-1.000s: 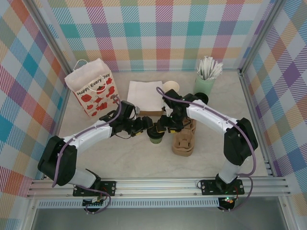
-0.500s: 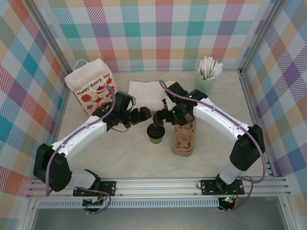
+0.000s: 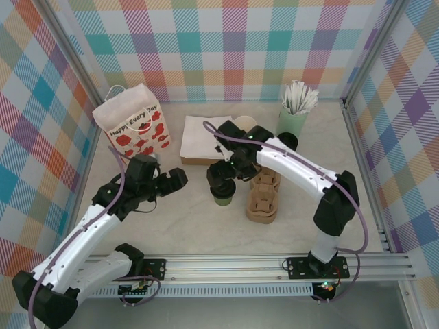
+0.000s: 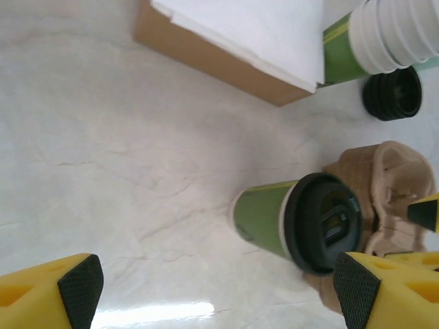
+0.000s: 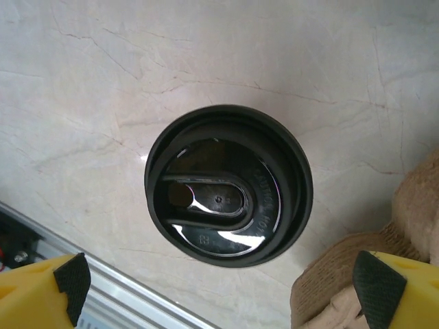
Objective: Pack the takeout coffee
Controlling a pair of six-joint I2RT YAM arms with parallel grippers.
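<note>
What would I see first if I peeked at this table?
Probably the little green coffee cup with its shiny black lid, standing in the middle of the table with the right claw hanging open just above it. Then the white gift bag with red flowers at the back left, and the rainbow-checked walls all around.

The takeout coffee cup (image 3: 222,197) stands upright mid-table, with the cardboard cup carrier (image 3: 263,200) just beside it on the right. Behind them lies the napkin box (image 3: 205,140), a nested cup stack (image 3: 244,124) standing upright at the box's right end. The gift bag (image 3: 132,132) stands near the far left corner. The tumbler of sticks (image 3: 293,119) stands toward the far right corner, a spare lid (image 3: 288,140) just before it.
</note>
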